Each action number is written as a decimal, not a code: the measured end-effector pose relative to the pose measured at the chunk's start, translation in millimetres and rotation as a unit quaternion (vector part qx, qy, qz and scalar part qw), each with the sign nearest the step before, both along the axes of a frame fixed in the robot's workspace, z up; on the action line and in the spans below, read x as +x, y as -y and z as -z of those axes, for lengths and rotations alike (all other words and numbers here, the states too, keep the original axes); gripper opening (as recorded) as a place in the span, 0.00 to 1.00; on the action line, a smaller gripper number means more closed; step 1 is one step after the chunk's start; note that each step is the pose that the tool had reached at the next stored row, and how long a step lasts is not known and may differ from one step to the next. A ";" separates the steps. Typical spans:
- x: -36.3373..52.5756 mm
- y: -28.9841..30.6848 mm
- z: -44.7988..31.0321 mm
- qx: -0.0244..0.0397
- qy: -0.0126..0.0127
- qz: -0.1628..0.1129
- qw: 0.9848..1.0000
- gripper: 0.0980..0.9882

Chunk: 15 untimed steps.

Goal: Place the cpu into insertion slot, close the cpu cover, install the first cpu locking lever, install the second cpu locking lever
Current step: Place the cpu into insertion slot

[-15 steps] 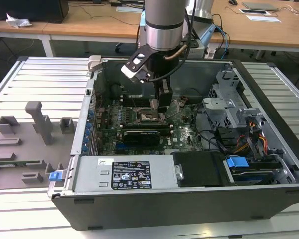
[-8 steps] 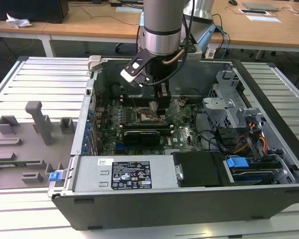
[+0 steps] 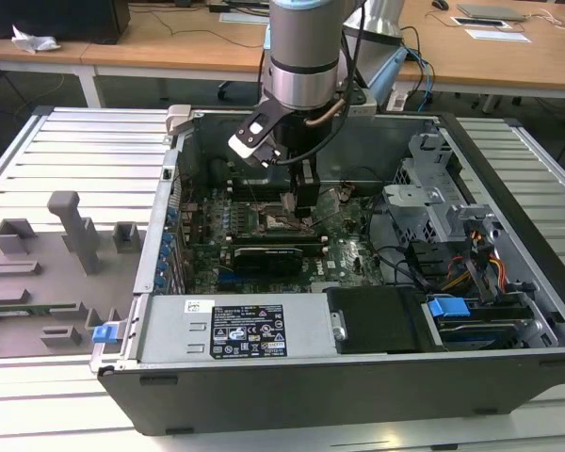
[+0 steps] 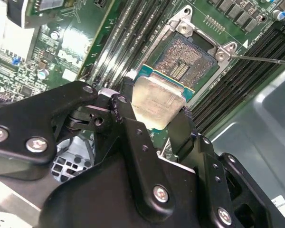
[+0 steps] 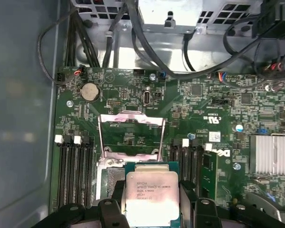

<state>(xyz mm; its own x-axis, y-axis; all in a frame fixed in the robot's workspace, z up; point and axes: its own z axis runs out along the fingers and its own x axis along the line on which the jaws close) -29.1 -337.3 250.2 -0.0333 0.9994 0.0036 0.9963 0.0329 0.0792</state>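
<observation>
My gripper (image 4: 154, 111) is shut on the cpu (image 4: 156, 97), a flat square chip with a pale silver top, with one black finger on each side. In the first wrist view the cpu (image 5: 149, 190) sits between the fingers of the gripper (image 5: 150, 202), over one edge of the insertion slot. The insertion slot (image 4: 187, 61) lies uncovered, its gold contact field showing. The cpu cover (image 5: 133, 117), a thin silver frame, stands swung up beyond the slot. In the exterior view the gripper (image 3: 297, 202) hangs low inside the open computer case, just over the slot (image 3: 275, 223).
Long memory slots (image 5: 73, 166) flank the socket on both sides. A thin lever rod (image 4: 261, 59) sticks out beside it. A black expansion card (image 3: 268, 254), a finned heat sink (image 5: 273, 154), cables and a drive cage (image 3: 443, 188) crowd the case. A grey fixture plate (image 3: 38, 273) lies outside it.
</observation>
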 end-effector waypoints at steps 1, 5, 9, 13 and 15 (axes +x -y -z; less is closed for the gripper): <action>0.0 -1.2 2.2 0.000 0.000 0.000 1.000 0.49; 0.0 -3.5 7.2 0.000 0.000 0.000 1.000 0.49; -0.1 -5.0 11.3 0.000 0.000 0.000 1.000 0.49; -1.3 -9.4 17.7 0.000 0.000 0.000 1.000 0.49; -4.6 -10.7 19.6 0.000 0.000 0.000 1.000 0.49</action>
